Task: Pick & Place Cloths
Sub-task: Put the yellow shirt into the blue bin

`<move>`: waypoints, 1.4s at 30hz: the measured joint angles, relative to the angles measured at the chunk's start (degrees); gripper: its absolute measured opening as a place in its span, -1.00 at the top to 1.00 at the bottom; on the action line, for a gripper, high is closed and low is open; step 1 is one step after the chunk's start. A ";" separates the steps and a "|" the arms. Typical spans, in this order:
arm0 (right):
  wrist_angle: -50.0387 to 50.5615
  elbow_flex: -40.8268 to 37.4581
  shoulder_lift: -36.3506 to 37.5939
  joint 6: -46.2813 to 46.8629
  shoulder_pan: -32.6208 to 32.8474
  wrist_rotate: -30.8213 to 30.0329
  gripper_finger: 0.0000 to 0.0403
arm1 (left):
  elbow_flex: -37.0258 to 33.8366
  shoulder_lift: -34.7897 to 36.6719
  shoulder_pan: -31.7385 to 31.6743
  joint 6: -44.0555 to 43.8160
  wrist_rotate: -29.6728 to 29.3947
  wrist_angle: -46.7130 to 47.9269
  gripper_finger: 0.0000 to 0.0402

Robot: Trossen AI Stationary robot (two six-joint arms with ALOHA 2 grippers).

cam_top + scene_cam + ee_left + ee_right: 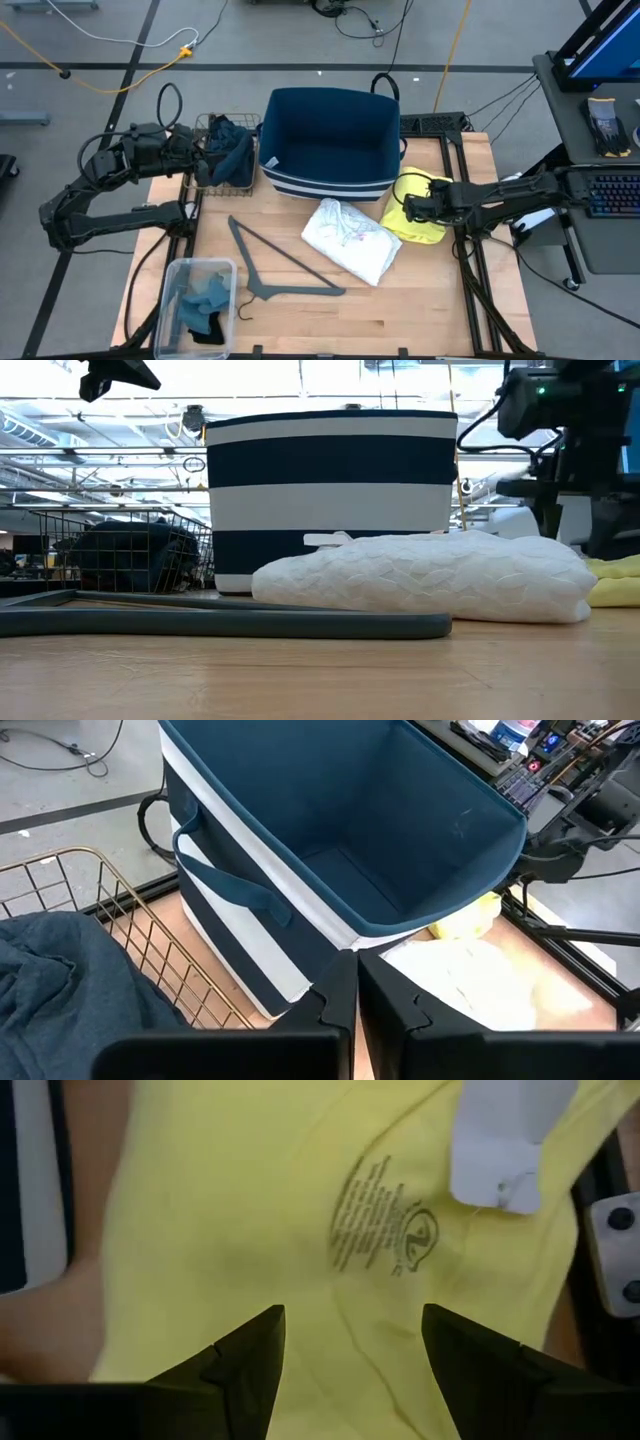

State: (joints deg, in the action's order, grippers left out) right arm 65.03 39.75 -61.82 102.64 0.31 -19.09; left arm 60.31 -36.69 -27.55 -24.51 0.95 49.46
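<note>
On the table [420, 310], little appears done: the striped navy bin [330, 140] shows an empty floor. Two cloths lie loose beside it, one white garment [350, 238] and one yellow garment [420, 212]. One dark teal cloth sits in the wire basket [208, 180]; the clear tub [170, 320] holds blue and black pieces, probably two or three. One grey hanger [285, 262] lies apart. Right gripper [350, 1345] hovers over the yellow garment, fingers spread, empty. Left gripper [355, 1000], fingers nearly together, holds nothing.
</note>
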 joint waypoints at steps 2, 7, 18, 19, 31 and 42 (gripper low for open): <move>0.29 0.07 -1.16 -0.30 -0.94 -0.10 -0.13 | 0.00 0.02 0.00 0.00 -0.02 -0.01 0.98; -7.06 -3.98 -4.70 -3.26 -2.61 3.15 -0.12 | 0.00 0.01 0.00 -1.08 0.33 -0.01 0.96; -18.93 -14.62 -6.62 3.43 -0.77 11.12 -0.07 | 0.00 0.00 0.00 -1.31 0.54 -0.01 0.98; -19.01 -14.62 -6.42 3.58 -0.63 11.91 -0.03 | 0.00 0.00 0.00 -1.42 0.54 -0.01 0.99; -19.92 -14.64 -6.39 3.19 1.47 14.80 0.80 | 0.00 0.00 0.00 -1.25 0.52 -0.01 0.94; -19.43 -12.28 -3.73 7.37 7.61 15.36 0.87 | 0.00 0.00 0.00 0.26 0.52 -0.01 0.91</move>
State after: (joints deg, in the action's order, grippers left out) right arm 45.60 27.46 -65.55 110.00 7.92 -3.73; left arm 60.31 -36.69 -27.55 -24.25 1.48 49.45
